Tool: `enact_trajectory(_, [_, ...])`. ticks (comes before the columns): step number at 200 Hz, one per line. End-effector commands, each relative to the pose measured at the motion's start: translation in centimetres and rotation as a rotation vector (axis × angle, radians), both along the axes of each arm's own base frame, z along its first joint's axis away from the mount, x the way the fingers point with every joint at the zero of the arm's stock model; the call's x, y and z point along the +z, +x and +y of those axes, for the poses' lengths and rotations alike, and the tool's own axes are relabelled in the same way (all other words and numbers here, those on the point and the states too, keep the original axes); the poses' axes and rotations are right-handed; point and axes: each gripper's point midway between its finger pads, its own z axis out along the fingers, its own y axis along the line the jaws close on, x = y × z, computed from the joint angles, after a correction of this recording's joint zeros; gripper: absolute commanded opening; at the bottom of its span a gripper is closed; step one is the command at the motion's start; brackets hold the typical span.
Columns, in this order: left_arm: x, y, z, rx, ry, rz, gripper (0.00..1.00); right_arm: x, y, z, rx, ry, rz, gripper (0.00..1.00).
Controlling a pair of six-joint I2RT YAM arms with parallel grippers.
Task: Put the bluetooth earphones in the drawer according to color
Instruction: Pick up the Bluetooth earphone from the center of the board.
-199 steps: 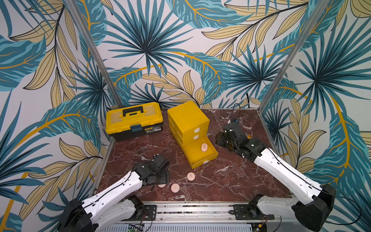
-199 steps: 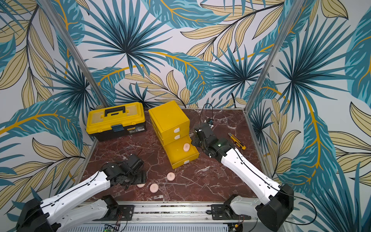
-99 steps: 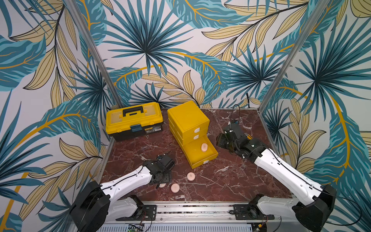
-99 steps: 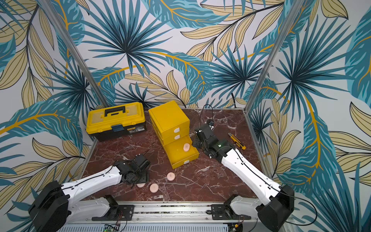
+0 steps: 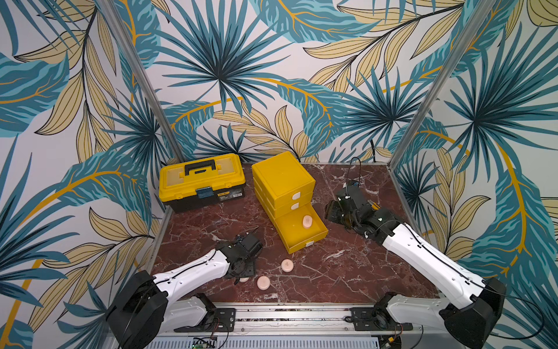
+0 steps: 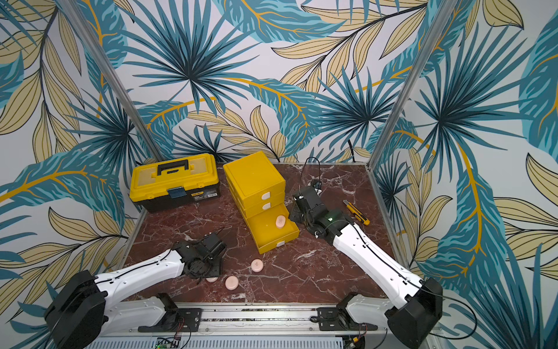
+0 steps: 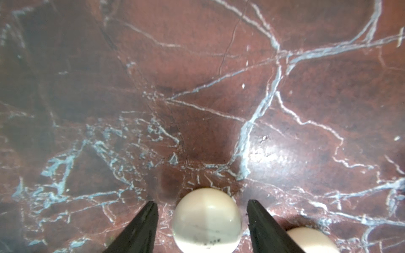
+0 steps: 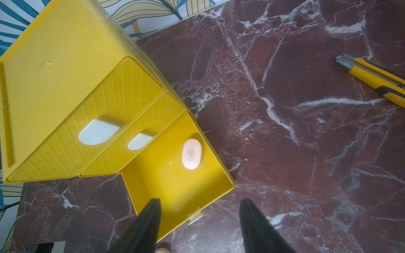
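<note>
We see the left pincer (image 7: 202, 204) spread astride a pale earphone case (image 7: 207, 221) on the counter (image 7: 197, 87), a gap each side; the right pincer (image 8: 200, 200), also spread, hangs well apart, by the open drawer (image 8: 166, 181).

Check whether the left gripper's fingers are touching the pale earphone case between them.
Apart. In the left wrist view a strip of marble shows between each of the fingers and the earphone case.
</note>
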Motion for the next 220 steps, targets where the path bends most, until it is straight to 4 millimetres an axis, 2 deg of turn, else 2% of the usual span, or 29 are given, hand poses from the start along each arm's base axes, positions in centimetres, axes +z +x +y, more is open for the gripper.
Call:
enact_trajectory(1, [-0.5,-1.4,0.9,-0.01,0.017,0.033,0.69,-0.7,-0.5,-0.3,0.005,-0.025,0.025,0.63])
enact_trajectory(26, [-1.1,-1.5,1.0,-0.015,0.025,0.04,0.69,-0.9,-0.5,-0.2,0.004,-0.017,0.032,0.63])
enact_trajectory(50, [-1.5,-1.6,0.0,-0.027,-0.009,0.062,0.69,-1.1,-0.6,-0.2,0.005,-0.016,0.038,0.63])
enact_trajectory(80, [-2.2,-1.5,-0.2,-0.035,-0.005,0.076,0.67,-1.0,-0.6,-0.2,0.004,-0.014,0.034,0.63])
enact_trajectory(139, [-1.7,-1.5,-0.1,-0.048,-0.002,0.068,0.44,-0.9,-0.7,-0.4,0.001,-0.016,0.031,0.63])
enact_trajectory(156, [-0.3,-1.1,-0.5,-0.069,0.002,0.037,0.39,-0.8,-0.7,-0.4,0.002,-0.015,0.028,0.63])
enact_trajectory(175, [2.8,0.3,-1.5,-0.122,0.008,-0.05,0.38,-0.7,-0.8,-0.6,-0.002,-0.015,0.021,0.63])
enact_trajectory(201, [8.2,2.6,-4.8,-0.226,-0.015,-0.192,0.38,-0.1,-1.1,-1.2,-0.016,-0.02,-0.004,0.63])
enact_trajectory(220, [11.1,4.2,-8.0,-0.305,-0.053,-0.274,0.38,0.6,-1.4,-1.9,-0.032,-0.019,-0.03,0.63])
